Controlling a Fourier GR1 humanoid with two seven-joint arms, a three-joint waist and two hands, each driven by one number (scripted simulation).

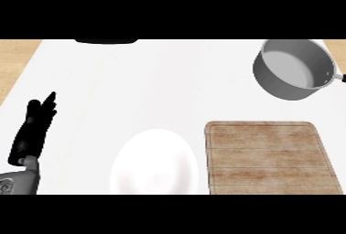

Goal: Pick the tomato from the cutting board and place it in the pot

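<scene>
Plate: a round white plate (155, 163) was noted nearest the viewer, at the lower middle of the white counter (169, 82), just left of the board.
Board: a rectangular brown wooden cutting board (270, 157) was seen at lower right; no tomato could be made out on it.
Pot: a grey metal pot (295, 68) was recorded at upper right, tilted, nothing visible inside.
Left hand: the black left hand (37, 123) was observed at the left edge, fingers straight and together, pointing up, holding nothing.
Right hand: not seen.
</scene>
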